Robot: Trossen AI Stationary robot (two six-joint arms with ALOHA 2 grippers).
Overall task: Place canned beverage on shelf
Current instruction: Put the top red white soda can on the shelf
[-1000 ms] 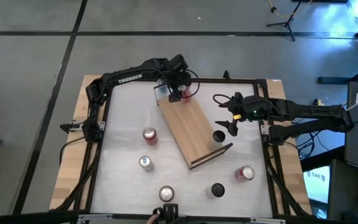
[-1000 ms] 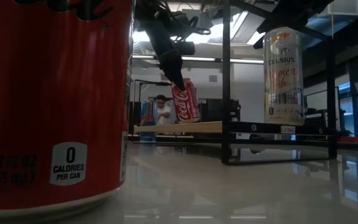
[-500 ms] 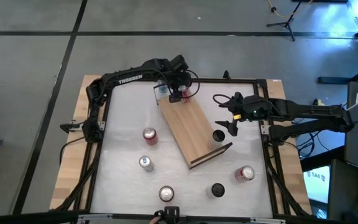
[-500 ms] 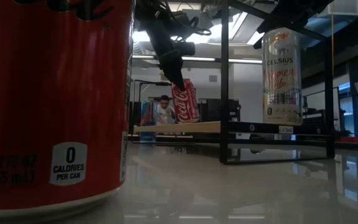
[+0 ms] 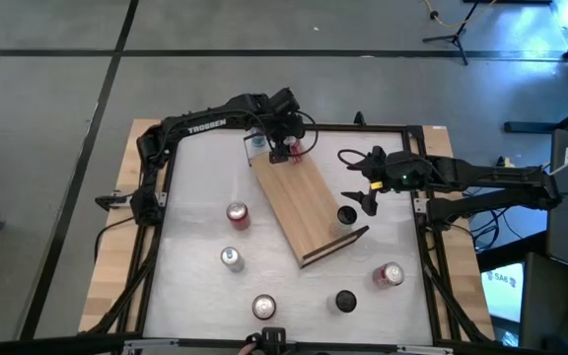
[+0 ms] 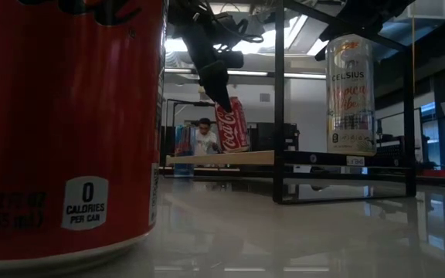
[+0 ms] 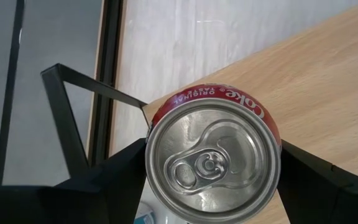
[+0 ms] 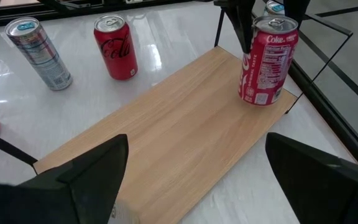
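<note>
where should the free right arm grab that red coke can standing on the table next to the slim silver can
Grip the red Coke can around its mid body, pads on opposite sides. It stands upright on the white table, so its round wall offers a grip from any direction. Coming from above seems safest, since the slim silver can stands close beside it.

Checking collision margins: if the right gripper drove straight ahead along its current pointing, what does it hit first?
Probably the long light-wood shelf board, which fills the line ahead of the open right gripper. Past it stands the red Coke can in the left gripper; depth is unclear.
</note>
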